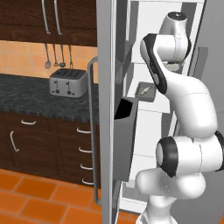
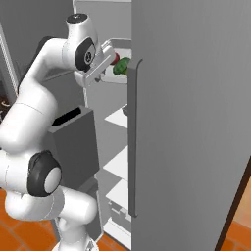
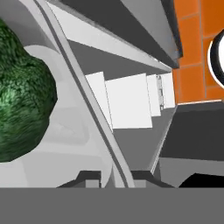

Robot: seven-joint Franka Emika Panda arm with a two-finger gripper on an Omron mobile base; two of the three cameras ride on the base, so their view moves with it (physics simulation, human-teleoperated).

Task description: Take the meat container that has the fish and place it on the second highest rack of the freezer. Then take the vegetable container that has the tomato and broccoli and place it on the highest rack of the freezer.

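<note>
While the fish [image 1: 145, 91] in its meat container [image 1: 146, 93] already sits on a white rack [image 1: 154, 105] at the centre of the left base view, I'd judge the first half done. High in the right base view, the vegetable container [image 2: 113, 70] with tomato [image 2: 115, 59] and broccoli [image 2: 122, 65] is up by the freezer's [image 2: 191, 122] top rack. Narrowly closed, the gripper [image 2: 104, 58] pinches its rim; release remains.

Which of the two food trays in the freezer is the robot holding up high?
The vegetable tray with the broccoli and tomato, up at the top. The fingers clamp its rim. The fish tray sits alone on a lower shelf.
</note>
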